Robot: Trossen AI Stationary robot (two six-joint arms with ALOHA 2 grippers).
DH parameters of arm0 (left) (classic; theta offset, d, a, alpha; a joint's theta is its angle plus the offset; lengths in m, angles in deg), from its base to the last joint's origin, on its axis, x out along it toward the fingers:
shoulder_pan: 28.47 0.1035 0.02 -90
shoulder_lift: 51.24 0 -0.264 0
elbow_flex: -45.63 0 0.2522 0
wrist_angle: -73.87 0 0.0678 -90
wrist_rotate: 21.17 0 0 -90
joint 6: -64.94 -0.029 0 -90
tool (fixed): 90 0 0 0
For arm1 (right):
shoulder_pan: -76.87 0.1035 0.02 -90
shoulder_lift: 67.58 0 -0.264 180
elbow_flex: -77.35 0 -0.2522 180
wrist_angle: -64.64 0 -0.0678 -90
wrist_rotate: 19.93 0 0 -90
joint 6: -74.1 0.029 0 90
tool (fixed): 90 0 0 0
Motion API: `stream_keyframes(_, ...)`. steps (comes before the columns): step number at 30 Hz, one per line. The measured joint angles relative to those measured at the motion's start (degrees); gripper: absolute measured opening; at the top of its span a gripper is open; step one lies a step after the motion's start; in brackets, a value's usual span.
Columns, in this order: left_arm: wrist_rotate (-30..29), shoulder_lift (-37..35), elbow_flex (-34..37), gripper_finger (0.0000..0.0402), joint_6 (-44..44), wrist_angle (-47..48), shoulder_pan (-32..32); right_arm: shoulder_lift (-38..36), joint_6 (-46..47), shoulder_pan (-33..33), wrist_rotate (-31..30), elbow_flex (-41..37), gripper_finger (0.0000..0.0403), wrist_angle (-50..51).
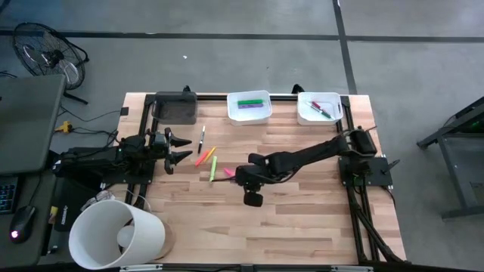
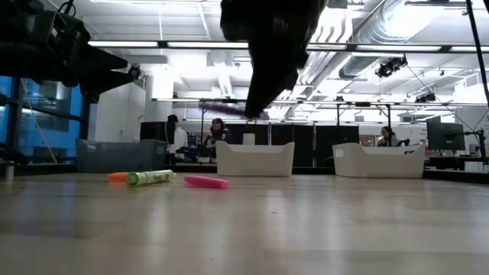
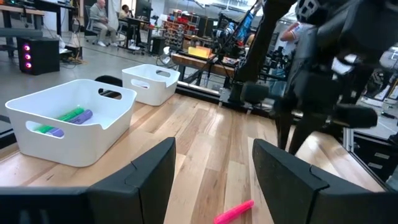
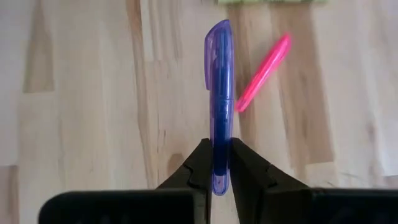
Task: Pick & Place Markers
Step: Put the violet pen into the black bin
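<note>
My right gripper [image 4: 221,163] hangs over the middle of the table [image 1: 242,176], shut on a purple marker [image 4: 220,81]. On the wood beside it lie a pink marker [image 4: 264,70], a yellow-green one [image 1: 212,168], an orange one [image 1: 204,156] and a black one [image 1: 202,140]. In the low view the pink [image 2: 206,182], yellow-green [image 2: 151,177] and orange [image 2: 117,176] markers lie flat. My left gripper [image 1: 178,148] waits open near the table's left edge, left of the loose markers; its fingers [image 3: 149,177] stand apart. My right gripper pinches the purple marker near its plain end [image 4: 219,149], away from the capped end [image 4: 219,37], between its two fingers [image 4: 200,163]. The fingers come from above, pointing down, and lie across the marker. The marker sits level, lifted clear of the table [image 2: 225,109].
Along the far edge stand a white tray [image 1: 249,115] with green and purple markers, a second white tray [image 1: 304,115] with red and green ones, and a dark grey tray [image 1: 175,108]. A large white cylinder [image 1: 113,234] lies at the near left corner. People sit beyond the table.
</note>
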Motion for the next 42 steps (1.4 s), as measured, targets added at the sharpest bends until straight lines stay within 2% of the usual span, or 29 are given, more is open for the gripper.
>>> stream_keyframes(8, -5.5, 0.0, 0.0, 0.0211, 0.0, -3.1, 0.0, -5.0, 0.0, 0.1, -2.9, 0.1, 0.0037, -0.1)
stream_keyframes(14, -5.7, 0.0, 0.0, 0.0211, 8.8, -11.1, 0.0, -7.3, -0.9, -0.1, -3.9, 0.1, 0.0031, -3.4)
stream_keyframes(16, -4.7, 0.0, -0.1, 0.0211, 9.0, -12.5, 0.0, -7.5, -1.7, -0.1, -4.1, 0.1, 0.0035, -6.2)
stream_keyframes(21, 2.2, 0.0, -1.2, 0.0211, 9.3, -12.2, 0.0, -7.6, -2.8, -0.7, -4.0, 0.1, 0.004, -14.3)
stream_keyframes(25, 4.6, 0.0, -1.8, 0.0211, 11.1, -13.7, 0.0, -7.6, -3.0, -2.0, -4.6, 0.1, 0.0034, -21.1)
stream_keyframes(34, 5.8, 1.3, -2.0, 0.0211, 12.0, -21.5, 0.0, -7.6, -4.6, -6.0, -4.8, 0.2, 0.0041, -33.3)
stream_keyframes(42, 5.6, 11.4, -6.7, 0.0211, 9.9, -22.9, 0.0, -7.6, -4.5, -8.8, -3.4, 0.2, 0.0036, -37.1)
